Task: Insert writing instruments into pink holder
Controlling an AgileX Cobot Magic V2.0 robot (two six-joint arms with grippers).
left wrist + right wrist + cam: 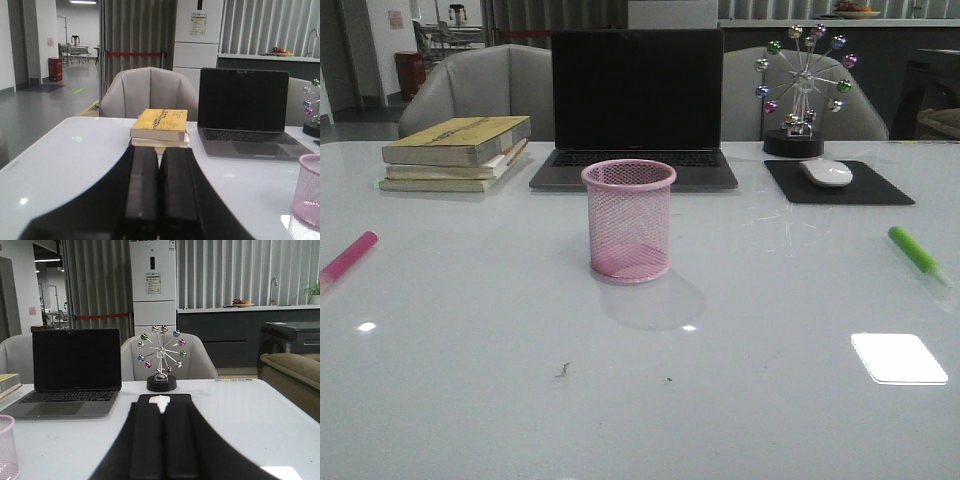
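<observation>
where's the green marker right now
In the front view, the green marker lies flat on the table's far right side, in front of the black mouse pad and well right of the pink holder.

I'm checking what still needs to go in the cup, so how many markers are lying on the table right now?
2. The pink marker lies at the table's far left edge, the green marker near the far right edge. Both are outside the pink holder, which looks empty.

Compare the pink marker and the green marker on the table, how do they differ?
The pink marker lies at the table's left edge; the green marker lies near the right edge. The pink one slants up toward the right, the green one up toward the left. Both lie flat on the table, outside the pink holder, untouched.
</observation>
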